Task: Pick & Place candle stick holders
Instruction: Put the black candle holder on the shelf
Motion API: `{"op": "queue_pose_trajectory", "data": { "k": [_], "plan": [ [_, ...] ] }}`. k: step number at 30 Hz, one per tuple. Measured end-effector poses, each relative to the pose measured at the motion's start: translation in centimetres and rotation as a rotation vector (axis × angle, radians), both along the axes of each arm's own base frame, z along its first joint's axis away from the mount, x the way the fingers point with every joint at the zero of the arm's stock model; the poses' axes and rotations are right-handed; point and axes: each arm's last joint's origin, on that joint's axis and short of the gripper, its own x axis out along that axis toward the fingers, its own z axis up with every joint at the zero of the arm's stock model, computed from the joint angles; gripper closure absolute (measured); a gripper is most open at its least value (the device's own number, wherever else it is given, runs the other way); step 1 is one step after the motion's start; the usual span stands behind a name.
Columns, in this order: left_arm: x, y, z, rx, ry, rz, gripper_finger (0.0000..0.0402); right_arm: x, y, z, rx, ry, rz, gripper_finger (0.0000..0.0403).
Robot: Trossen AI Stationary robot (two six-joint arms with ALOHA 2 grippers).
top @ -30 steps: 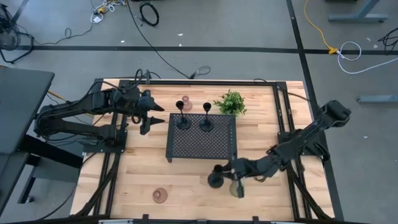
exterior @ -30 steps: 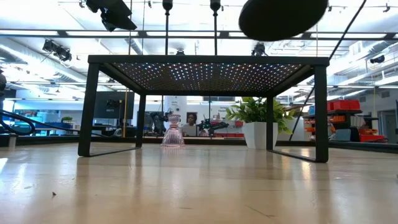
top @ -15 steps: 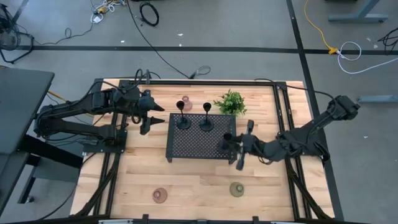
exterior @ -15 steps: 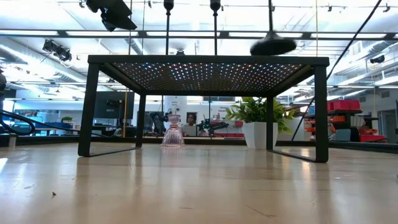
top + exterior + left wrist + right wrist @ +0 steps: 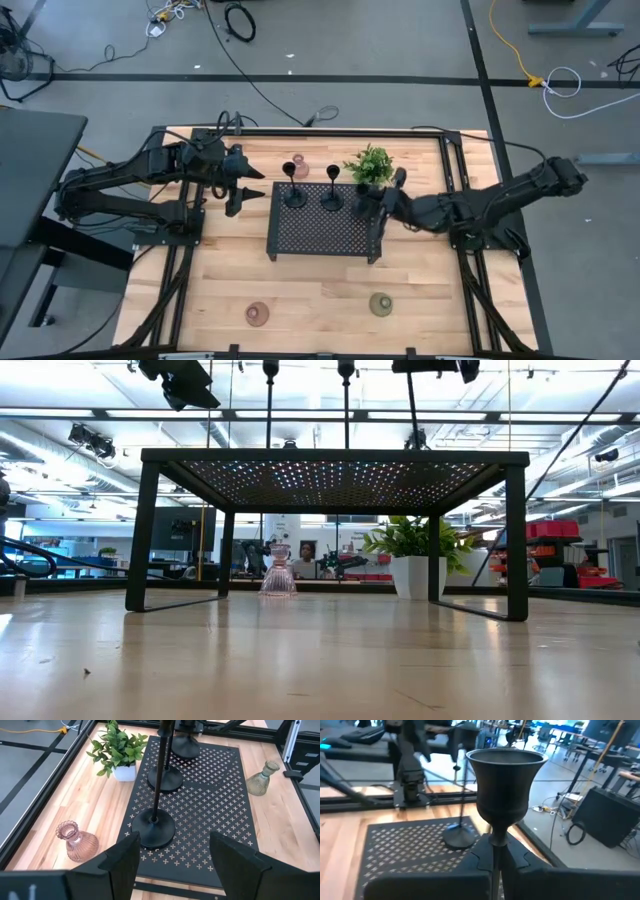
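We see the right gripper (image 5: 378, 200) clamped on the stem of a slim black candle stick holder (image 5: 503, 790), holding it upright at the tray's right end, near its back corner; its cup rises just above the fingers in the right wrist view. From the low view only its stem shows above the tray's edge; whether its base touches we cannot tell.

The left gripper (image 5: 243, 186) hangs just beside the tray's left end with its fingers (image 5: 122, 862) spread apart and nothing between them.

Two more black stemmed holders (image 5: 294, 193) (image 5: 331, 197) stand side by side on the back part of the black perforated tray (image 5: 320, 240), a raised metal shelf on thin legs, its surface punched with small crosses. A ribbed pinkish holder (image 5: 299, 163) stands on the table behind the tray, near a small leafy plant (image 5: 371, 164) in a white pot. Another pinkish holder (image 5: 258, 313) and an olive-green one (image 5: 380, 303) stand well apart near the front edge.

The table (image 5: 220, 290) is pale wood planks, framed in black rails. Around it lies grey floor with cables; the low view shows a bright workshop beyond.
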Motion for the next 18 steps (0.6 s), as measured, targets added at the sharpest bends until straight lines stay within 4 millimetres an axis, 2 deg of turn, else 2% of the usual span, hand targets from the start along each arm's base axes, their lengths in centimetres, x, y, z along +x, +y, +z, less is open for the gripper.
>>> {"op": "queue_pose_trajectory", "data": {
  "k": [4, 11, 18],
  "plan": [
    [0.0, 0.0, 0.0, -0.01, -0.001, 0.006, 0.0163, -1.3, -1.4, 0.0, 0.029, -0.055, -0.005, 0.0401],
    [0.0, 0.0, 0.0, -0.007, -0.001, 0.016, 0.0163, -3.2, -3.4, -3.0, 0.095, -0.198, 0.03, 0.0401],
    [0.0, 0.1, 0.0, 0.0, 0.0, 0.03, 0.0163, -3.7, -4.7, -2.6, 0.107, -0.218, 0.029, 0.0402]
  ]
}}
